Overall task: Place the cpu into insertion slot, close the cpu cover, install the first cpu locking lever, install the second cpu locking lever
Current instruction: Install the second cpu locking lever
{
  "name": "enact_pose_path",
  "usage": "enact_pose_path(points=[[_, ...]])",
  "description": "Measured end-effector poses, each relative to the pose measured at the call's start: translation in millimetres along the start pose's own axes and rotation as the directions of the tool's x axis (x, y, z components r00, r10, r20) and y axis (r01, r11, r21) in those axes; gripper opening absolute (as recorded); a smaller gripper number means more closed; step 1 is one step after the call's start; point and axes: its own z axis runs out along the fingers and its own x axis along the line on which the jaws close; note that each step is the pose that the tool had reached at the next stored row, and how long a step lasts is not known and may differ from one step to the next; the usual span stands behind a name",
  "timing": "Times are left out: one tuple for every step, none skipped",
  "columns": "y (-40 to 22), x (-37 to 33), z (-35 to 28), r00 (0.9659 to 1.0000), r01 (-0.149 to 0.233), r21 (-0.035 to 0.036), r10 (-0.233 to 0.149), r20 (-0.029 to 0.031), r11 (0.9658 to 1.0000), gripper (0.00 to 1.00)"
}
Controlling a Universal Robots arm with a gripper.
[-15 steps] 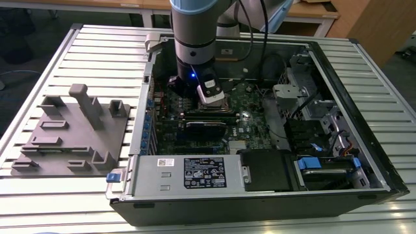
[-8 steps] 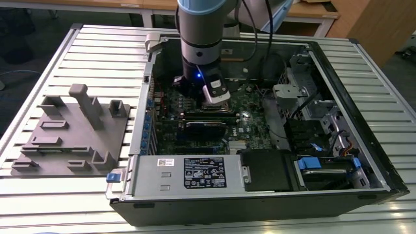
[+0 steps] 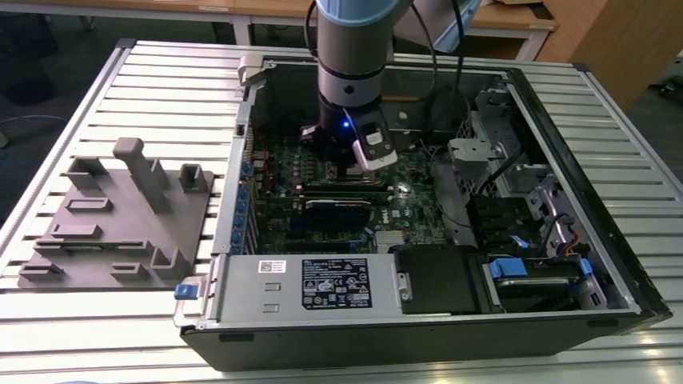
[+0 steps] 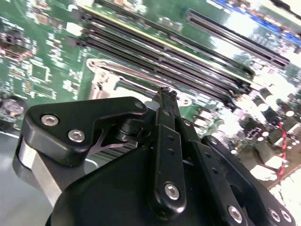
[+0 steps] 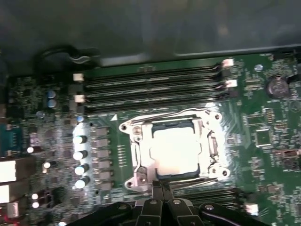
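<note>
First wrist view puts the cpu (image 5: 176, 153) at the centre of the frame, a pale square already lying flat in the insertion slot (image 5: 162, 175). Around it sits the cpu cover (image 5: 212, 143), a bright metal frame that looks lowered over the chip's edges, though I cannot tell whether it is fully pressed home. Thin wire levers run along the socket's edges; whether either is latched is unclear. Long black memory slots (image 5: 150, 87) lie above the socket in this frame.

The claw (image 5: 160, 187) comes in from the bottom edge with its fingers drawn together into a narrow tip, holding nothing, the tip just at the socket's lower edge. In the second wrist view the claw (image 4: 165, 94) ends right beside the silvery socket frame (image 4: 101, 80).

Judged from this, the chip is light, stiff and fragile, best left alone now it is seated. The cover and levers are thin springy metal, likely slippery, so a closed fingertip pushing on a lever's bent end would suit better than pinching.

In the exterior view the arm reaches down into the open computer case (image 3: 597, 200), which lies on the slatted counter (image 3: 128, 72).
</note>
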Motion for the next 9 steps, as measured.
enact_pose_path(points=[[0.2,-0.8,0.1,1.0,0.0,0.0,0.0,0.0,1.0,0.11],[0.8,-1.1,0.1,1.0,0.0,0.0,0.0,0.0,1.0,0.11],[1.7,-1.1,0.2,1.0,0.0,0.0,0.0,0.0001,1.0,0.11],[2.7,-1.1,0.3,1.0,0.0,0.0001,0.0,0.0001,1.0,0.11],[3.7,-1.0,0.5,1.0,0.0,-0.0001,0.0,0.0001,1.0,0.11],[4.5,-0.9,0.5,1.0,0.0,0.0,0.0,0.0001,1.0,0.11],[5.4,-0.8,0.6,1.0,0.0,0.0,0.0,0.0001,1.0,0.11],[6.3,-0.7,0.7,1.0,0.0,0.0,0.0,0.0,1.0,0.11],[7.4,-0.6,0.9,1.0,0.0,-0.0001,0.0,0.0001,1.0,0.11]])
